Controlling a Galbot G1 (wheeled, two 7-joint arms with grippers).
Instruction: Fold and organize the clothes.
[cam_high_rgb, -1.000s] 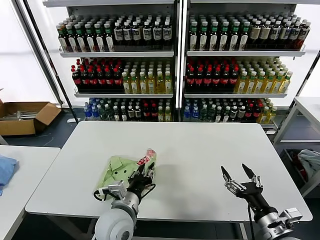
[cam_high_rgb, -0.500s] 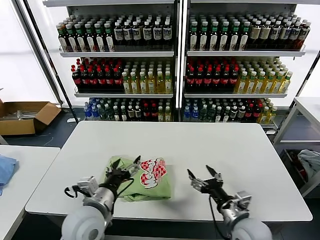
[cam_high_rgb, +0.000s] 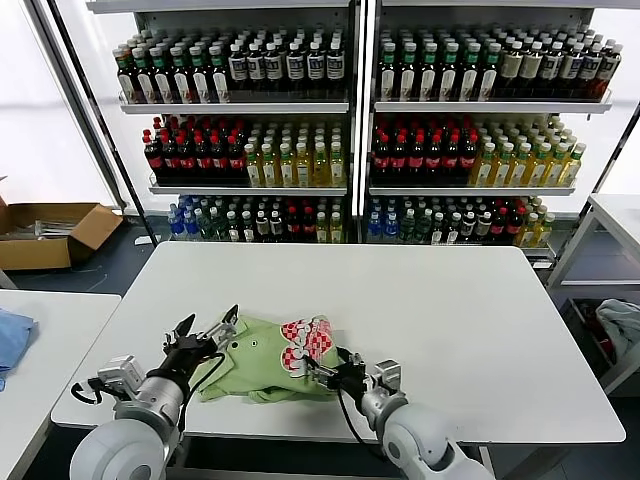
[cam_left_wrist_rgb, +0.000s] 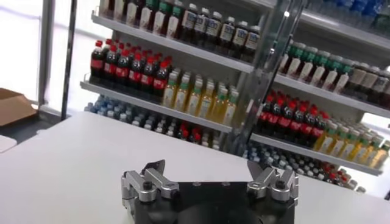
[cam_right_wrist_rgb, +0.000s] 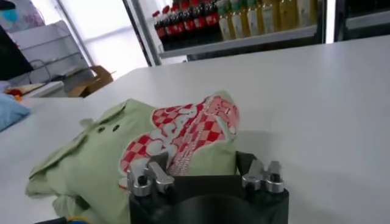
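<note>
The light-green shirt (cam_high_rgb: 262, 368) lies bunched near the front left of the white table (cam_high_rgb: 450, 320), its red-and-white checkered print (cam_high_rgb: 306, 344) facing up. My left gripper (cam_high_rgb: 207, 328) is open and empty at the shirt's left edge; the left wrist view shows it (cam_left_wrist_rgb: 209, 168) over bare table with no shirt in sight. My right gripper (cam_high_rgb: 328, 368) is open at the shirt's right edge. In the right wrist view the shirt (cam_right_wrist_rgb: 122, 152) lies just ahead of it (cam_right_wrist_rgb: 202, 163), with the near green edge between its spread fingers, not pinched.
Shelves of bottles (cam_high_rgb: 350, 130) stand behind the table. A second table at the left carries a blue cloth (cam_high_rgb: 10, 338). A cardboard box (cam_high_rgb: 50, 232) sits on the floor at the left. A grey-blue cloth (cam_high_rgb: 620, 322) lies at the far right.
My left gripper has let go of the shirt and drawn back to its left edge. The shirt has dropped flat, print up. My right gripper has moved left to the shirt's right edge.
</note>
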